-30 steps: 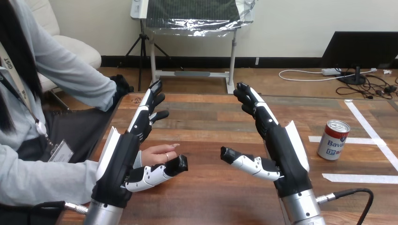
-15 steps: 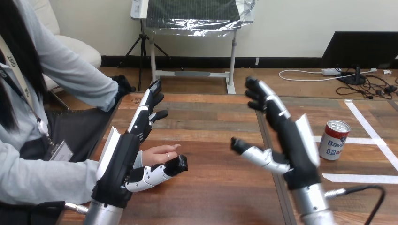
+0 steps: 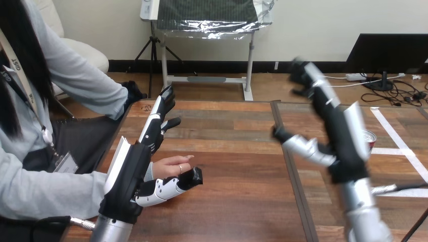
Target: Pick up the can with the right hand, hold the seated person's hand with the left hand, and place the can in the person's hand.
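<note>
Our right hand hangs open, fingers spread, at 3 o'clock over the desk, blocking most of the can just behind it among white tape strips. At 9 o'clock our left hand is open, straight-fingered, thumb beside the person's hand.

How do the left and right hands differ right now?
Left hand stands beside the person's hand at the left of the table; right hand stands at its right, in front of the can. Left thumb lies close by the person's fingers; right thumb juts over bare table. Both are open, fingers straight, holding nothing.
</note>
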Tool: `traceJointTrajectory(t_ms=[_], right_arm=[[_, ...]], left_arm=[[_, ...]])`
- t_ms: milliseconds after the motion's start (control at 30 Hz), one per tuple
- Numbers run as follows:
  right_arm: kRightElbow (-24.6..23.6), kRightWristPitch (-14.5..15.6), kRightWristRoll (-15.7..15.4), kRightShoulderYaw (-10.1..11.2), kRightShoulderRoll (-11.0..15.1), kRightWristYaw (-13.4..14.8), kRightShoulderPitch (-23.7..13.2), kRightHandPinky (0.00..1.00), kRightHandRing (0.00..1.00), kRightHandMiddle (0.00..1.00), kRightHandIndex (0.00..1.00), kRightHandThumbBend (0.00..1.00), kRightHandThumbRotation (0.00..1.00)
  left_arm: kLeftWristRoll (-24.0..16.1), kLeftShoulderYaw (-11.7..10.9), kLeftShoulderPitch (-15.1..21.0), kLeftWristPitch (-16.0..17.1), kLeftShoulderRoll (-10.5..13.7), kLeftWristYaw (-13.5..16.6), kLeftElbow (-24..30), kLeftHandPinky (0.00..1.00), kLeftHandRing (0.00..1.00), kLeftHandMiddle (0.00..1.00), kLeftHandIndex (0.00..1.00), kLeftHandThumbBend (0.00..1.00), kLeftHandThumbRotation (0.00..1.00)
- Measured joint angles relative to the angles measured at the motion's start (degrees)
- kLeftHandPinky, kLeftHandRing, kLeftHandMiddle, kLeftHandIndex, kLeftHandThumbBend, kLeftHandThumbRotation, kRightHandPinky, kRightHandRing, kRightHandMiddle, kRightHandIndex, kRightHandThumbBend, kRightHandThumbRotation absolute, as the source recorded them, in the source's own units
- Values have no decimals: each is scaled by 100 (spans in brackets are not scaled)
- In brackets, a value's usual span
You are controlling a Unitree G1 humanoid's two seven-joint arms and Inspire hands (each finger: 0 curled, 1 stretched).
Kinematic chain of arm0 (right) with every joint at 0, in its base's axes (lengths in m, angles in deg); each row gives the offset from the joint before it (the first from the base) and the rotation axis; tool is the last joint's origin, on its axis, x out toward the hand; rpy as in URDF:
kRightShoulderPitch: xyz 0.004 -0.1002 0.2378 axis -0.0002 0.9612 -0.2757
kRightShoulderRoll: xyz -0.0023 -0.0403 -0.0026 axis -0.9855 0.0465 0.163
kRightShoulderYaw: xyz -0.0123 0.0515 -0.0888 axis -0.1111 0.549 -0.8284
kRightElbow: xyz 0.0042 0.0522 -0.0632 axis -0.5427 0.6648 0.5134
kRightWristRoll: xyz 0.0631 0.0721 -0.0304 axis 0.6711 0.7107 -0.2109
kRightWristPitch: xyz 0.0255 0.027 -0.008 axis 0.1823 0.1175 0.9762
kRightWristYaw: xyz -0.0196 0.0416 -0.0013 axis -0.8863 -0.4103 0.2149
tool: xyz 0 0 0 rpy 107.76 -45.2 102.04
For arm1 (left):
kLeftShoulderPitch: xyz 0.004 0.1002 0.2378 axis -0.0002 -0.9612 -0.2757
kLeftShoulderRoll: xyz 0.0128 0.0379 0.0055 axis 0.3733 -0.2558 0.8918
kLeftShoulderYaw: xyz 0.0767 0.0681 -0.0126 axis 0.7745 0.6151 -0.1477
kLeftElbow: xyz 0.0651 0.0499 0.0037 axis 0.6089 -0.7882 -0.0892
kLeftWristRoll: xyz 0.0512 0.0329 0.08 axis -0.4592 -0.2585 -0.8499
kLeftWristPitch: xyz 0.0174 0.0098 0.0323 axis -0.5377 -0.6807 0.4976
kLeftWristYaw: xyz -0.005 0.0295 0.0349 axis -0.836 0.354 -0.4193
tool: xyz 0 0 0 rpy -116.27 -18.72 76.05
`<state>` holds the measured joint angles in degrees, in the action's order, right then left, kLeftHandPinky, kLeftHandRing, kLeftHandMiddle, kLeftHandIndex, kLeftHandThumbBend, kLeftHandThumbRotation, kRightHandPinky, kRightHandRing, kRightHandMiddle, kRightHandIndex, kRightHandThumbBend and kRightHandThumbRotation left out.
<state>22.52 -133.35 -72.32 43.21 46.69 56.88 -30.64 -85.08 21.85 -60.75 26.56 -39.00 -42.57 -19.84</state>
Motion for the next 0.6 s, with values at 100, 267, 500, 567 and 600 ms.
traceJointTrajectory(t_ms=[100, 267, 500, 567, 600], right_arm=[[9, 0, 68, 74, 55, 10, -94, 83, 89, 90, 93, 100, 61], [9, 17, 98, 183, 147, 71, -232, 85, 90, 91, 92, 100, 61], [9, 209, 139, 272, 281, 114, -361, 89, 92, 92, 92, 100, 59], [9, 273, 151, 304, 298, 141, -384, 90, 91, 92, 92, 100, 58], [9, 307, 163, 315, 306, 159, -394, 90, 91, 92, 93, 100, 58]], left_arm=[[5, 0, 0, -3, 0, -15, 0, 88, 98, 100, 100, 100, 67], [4, 0, 0, -3, 0, -17, 0, 88, 98, 100, 100, 100, 68], [-2, -8, 0, -2, 1, -16, 0, 88, 97, 100, 100, 100, 70], [-1, -10, 0, -2, 1, -16, 0, 88, 97, 100, 100, 100, 70], [1, -11, 0, -2, 2, -16, 0, 88, 97, 100, 100, 100, 70]])
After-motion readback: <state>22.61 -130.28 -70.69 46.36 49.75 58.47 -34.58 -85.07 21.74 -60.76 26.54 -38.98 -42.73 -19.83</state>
